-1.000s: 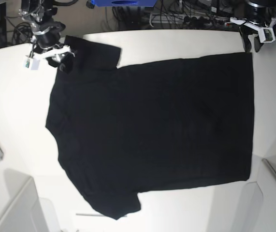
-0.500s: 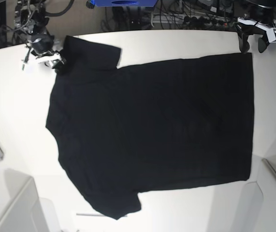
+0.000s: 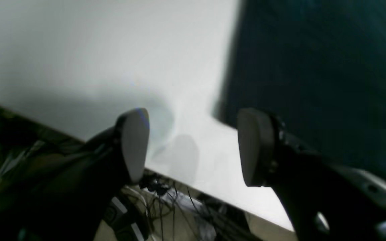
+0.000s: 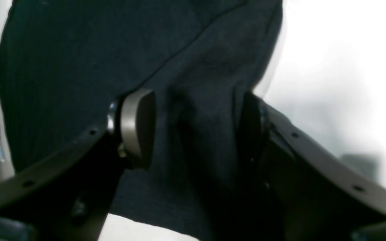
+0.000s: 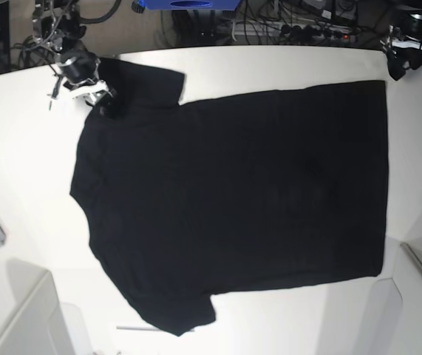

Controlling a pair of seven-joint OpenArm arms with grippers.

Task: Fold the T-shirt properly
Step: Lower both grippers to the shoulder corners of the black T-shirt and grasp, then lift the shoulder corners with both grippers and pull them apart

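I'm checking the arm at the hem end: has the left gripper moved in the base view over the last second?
Yes. The left gripper has drifted toward the view's right edge and slightly up, away from the T-shirt hem corner, which has stayed put.

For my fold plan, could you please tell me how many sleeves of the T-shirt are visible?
2: one sleeve at the table's far edge beside the right end effector, the other sleeve at the near edge. Neither looks hidden.

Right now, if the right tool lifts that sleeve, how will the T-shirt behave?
Probably floppy: the T-shirt lies flat, and its sleeve already bunches between the open right tool's pads. It likely drapes and drags across the table. It looks thin, so probably light.
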